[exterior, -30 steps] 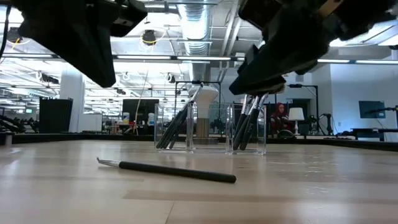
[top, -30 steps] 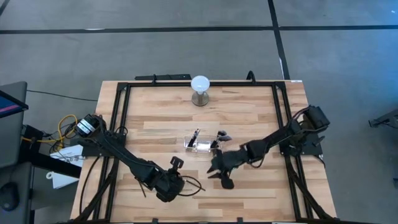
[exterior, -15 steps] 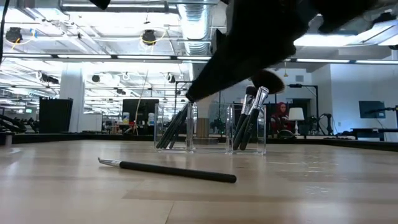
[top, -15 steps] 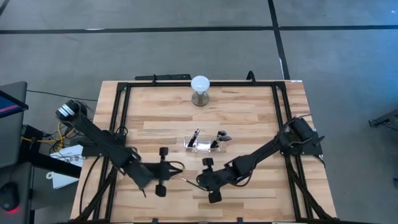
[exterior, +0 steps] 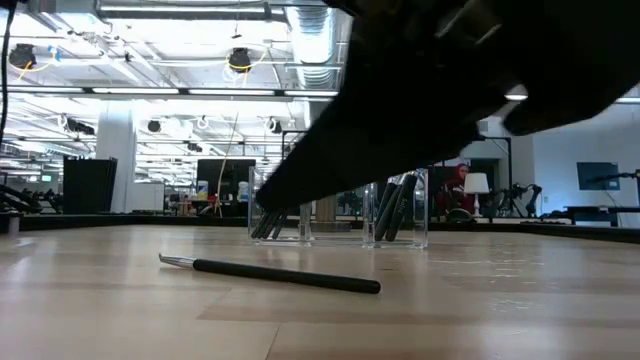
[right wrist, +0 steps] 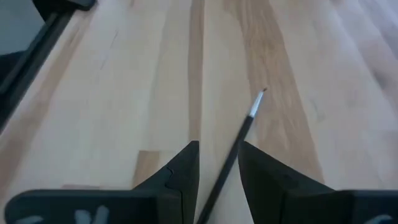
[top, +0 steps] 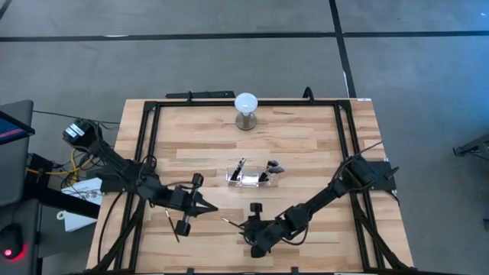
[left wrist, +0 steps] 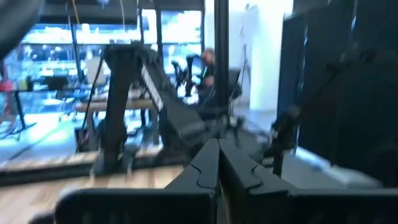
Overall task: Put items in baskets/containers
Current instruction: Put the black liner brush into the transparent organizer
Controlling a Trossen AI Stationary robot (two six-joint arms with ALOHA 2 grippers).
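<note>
We are nearing the end of the job: most brushes [exterior: 395, 208] are standing in the clear holder [top: 250, 176], and two brushes are still lying on the table [top: 306, 145], one farther left and one just in front of the holder. Our right gripper [right wrist: 217, 169] is straddling that brush, fingers parted, not clamped; our left gripper [left wrist: 219, 163] is waiting closed and empty, off to the holder's left

table [top: 306, 145]: pale wood, streaked grain | frame [top: 149, 130]: black | brush [exterior: 270, 272]: black handle, silver ferrule | holder [exterior: 400, 215]: clear | globe [top: 246, 101]: white | arms: dark | floor [top: 229, 53]: grey, black lines
</note>
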